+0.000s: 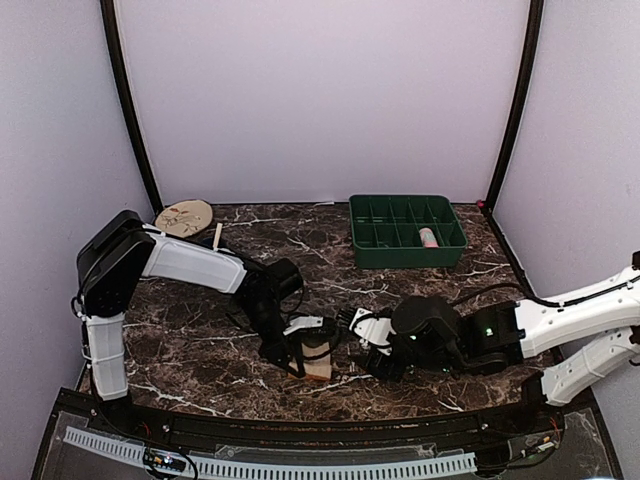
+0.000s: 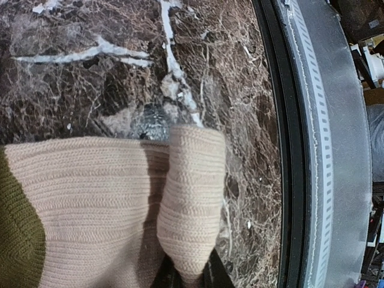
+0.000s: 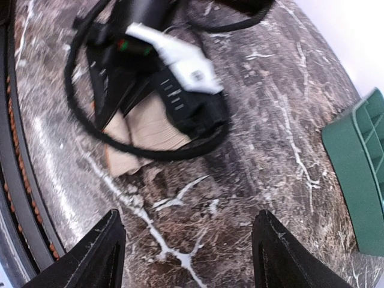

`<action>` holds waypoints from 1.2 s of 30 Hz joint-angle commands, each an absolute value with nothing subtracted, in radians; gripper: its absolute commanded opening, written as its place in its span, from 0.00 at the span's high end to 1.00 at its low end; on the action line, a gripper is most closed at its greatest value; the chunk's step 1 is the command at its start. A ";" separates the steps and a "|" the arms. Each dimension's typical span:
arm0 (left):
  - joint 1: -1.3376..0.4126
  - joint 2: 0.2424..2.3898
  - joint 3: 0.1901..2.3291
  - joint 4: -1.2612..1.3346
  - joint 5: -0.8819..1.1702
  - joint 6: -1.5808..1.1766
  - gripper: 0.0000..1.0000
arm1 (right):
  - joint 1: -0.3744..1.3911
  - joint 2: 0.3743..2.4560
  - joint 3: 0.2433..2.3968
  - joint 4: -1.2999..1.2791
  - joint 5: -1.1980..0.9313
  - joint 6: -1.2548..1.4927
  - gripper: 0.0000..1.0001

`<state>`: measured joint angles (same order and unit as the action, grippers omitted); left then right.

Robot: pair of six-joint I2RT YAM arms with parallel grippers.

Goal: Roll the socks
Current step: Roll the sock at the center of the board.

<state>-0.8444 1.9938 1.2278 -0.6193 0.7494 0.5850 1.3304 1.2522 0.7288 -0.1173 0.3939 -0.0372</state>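
Tan sock [image 1: 318, 362] lies at the table's 6 o'clock, pinched by the left gripper [image 1: 300, 352]. Right gripper [image 3: 189, 222] spread, empty, at the sock's 3 o'clock. Judgement: roll tight and even.

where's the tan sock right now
In the top view the tan sock sits near the front edge of the table, around the middle, gripped by the left gripper; the open right gripper is just to its right.
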 commanded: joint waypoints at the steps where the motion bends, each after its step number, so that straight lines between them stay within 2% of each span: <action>1: -0.832 1.999 1.244 -0.688 0.807 0.574 0.96 | 1.385 1.305 0.725 -0.126 0.406 -0.064 0.33; 17: -0.815 2.041 1.274 -0.715 0.868 0.568 0.96 | 1.424 1.586 0.874 -0.092 0.345 -0.167 0.29; 28: -0.801 2.044 1.258 -0.719 0.898 0.567 0.96 | 1.424 1.700 0.928 -0.083 0.272 -0.243 0.40; 36: -0.799 2.051 1.248 -0.721 0.925 0.560 0.96 | 1.404 1.743 0.951 -0.066 0.280 -0.291 0.42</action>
<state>-0.8040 2.0449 1.2564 -0.6899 0.8837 0.5640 1.4136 1.7229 0.9211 -0.1062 0.2844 -0.2565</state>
